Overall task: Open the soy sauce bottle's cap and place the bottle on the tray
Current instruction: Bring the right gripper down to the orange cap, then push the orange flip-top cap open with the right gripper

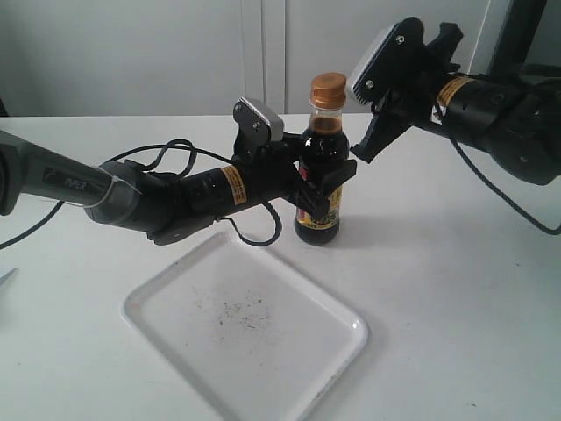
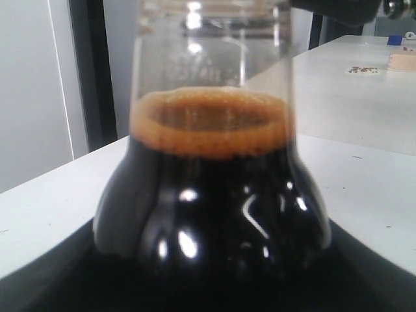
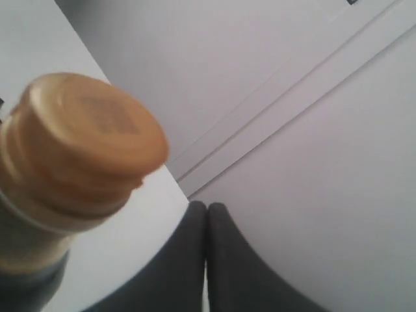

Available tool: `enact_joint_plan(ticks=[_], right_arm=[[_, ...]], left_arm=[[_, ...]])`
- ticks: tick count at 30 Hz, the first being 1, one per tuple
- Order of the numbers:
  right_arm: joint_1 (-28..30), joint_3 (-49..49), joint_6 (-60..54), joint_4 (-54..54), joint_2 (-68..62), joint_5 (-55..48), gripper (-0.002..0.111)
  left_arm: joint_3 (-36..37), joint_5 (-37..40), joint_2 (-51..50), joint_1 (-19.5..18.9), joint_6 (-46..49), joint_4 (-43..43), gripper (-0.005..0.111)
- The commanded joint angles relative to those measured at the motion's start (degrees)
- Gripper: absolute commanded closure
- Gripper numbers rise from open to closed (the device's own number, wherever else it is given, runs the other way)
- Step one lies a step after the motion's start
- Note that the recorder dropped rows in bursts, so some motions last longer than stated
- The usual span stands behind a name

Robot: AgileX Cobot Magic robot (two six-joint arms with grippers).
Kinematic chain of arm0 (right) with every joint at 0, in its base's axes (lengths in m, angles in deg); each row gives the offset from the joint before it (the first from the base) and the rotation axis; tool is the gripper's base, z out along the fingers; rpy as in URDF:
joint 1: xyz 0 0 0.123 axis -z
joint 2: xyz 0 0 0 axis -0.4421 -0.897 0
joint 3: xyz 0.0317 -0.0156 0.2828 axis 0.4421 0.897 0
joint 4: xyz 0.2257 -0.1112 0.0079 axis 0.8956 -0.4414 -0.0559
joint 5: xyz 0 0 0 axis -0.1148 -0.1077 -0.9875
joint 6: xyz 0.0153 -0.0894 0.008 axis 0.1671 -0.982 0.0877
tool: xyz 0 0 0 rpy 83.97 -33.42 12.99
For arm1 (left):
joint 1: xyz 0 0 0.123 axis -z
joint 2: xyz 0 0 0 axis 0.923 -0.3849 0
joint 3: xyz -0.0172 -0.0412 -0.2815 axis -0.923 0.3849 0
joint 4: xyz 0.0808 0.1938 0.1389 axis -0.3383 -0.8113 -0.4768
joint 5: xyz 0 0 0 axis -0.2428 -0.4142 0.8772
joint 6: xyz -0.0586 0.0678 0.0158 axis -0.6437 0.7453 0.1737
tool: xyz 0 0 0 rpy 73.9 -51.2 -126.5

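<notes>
The soy sauce bottle [image 1: 321,180] stands upright on the white table, just beyond the tray's [image 1: 175,298] far corner. My left gripper [image 1: 324,180] is shut on its body at label height; the left wrist view is filled by the dark soy sauce bottle [image 2: 214,208] with a foam ring at the neck. The copper-orange cap [image 1: 329,89] sits closed on the neck. My right gripper [image 1: 361,151] hangs to the right of the neck, fingers pressed together and holding nothing. The right wrist view has the cap [image 3: 84,143] beside the fingers [image 3: 188,260], apart from them.
The tray carries dark specks [image 1: 245,311] near its middle. A black cable [image 1: 175,149] loops off the left arm above the table. A white wall [image 1: 175,53] rises behind the table. Small items [image 2: 403,58] lie on a far table.
</notes>
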Motion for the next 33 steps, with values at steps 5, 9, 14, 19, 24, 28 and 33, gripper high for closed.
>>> enact_joint_plan(ticks=[5, 9, 14, 19, 24, 28, 33], right_arm=[[-1.2, -0.4, 0.0, -2.7, 0.0, 0.9, 0.108], [-2.2, -0.4, 0.0, -2.7, 0.0, 0.8, 0.108], [-2.6, -0.4, 0.0, -2.7, 0.2, 0.4, 0.108], [-2.7, -0.4, 0.0, -2.7, 2.1, -1.0, 0.108], [-2.7, -0.4, 1.7, -2.7, 2.9, -1.6, 0.108], [-3.2, -0.4, 2.9, -3.0, 2.9, -1.6, 0.108], [-4.7, -0.4, 2.9, -3.1, 3.9, -1.2, 0.108]], left_arm=[[0.4, 4.3, -0.1, 0.1, -0.1, -1.5, 0.107], [0.4, 4.3, -0.1, 0.1, -0.1, -1.5, 0.107], [0.4, 4.3, -0.1, 0.1, -0.1, -1.5, 0.107], [0.4, 4.7, -0.1, 0.1, -0.1, -1.5, 0.107], [0.4, 5.5, -0.1, 0.1, -0.1, -1.4, 0.107], [0.4, 5.7, -0.1, 0.1, -0.1, -1.4, 0.107], [0.4, 5.8, -0.1, 0.1, -0.1, -1.4, 0.107]])
